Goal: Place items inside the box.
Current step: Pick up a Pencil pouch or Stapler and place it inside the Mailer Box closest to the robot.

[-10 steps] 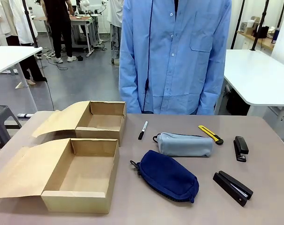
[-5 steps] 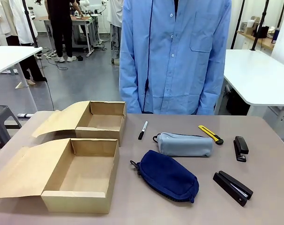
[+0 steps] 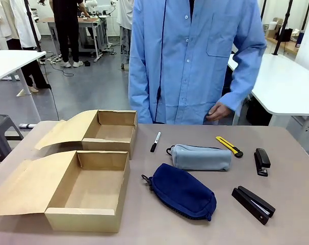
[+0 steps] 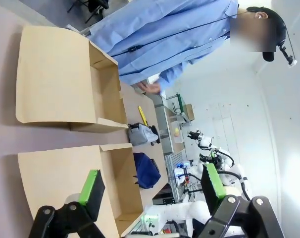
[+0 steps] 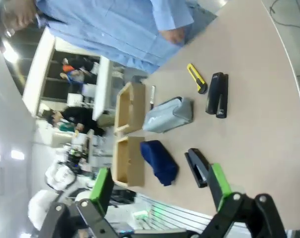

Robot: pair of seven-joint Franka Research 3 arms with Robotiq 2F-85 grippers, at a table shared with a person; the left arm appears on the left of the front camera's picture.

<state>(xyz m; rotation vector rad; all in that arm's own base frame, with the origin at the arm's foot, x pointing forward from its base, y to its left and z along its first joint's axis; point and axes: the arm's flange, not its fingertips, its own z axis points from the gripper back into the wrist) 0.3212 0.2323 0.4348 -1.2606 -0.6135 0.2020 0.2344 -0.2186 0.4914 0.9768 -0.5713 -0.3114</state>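
Observation:
Two open cardboard boxes sit at the table's left, a near box (image 3: 88,191) and a far box (image 3: 113,133), both empty. To their right lie a black marker (image 3: 155,141), a grey pencil case (image 3: 201,157), a navy pouch (image 3: 182,191), a yellow-black utility knife (image 3: 229,146) and two black staplers (image 3: 261,162) (image 3: 253,204). My left gripper (image 4: 152,186) hangs open above the boxes' side. My right gripper (image 5: 160,188) is open too, high and short of the navy pouch (image 5: 159,161) and the near stapler (image 5: 197,167). Neither holds anything.
A person in a blue shirt stands at the far edge, one hand (image 3: 218,111) held just above the table's far side near the knife. White tables stand to the left and right beyond. Bare tabletop lies at the front right.
The person's arm has come up from the person's side, and the hand now shows at the far edge. The items and boxes lie as before.

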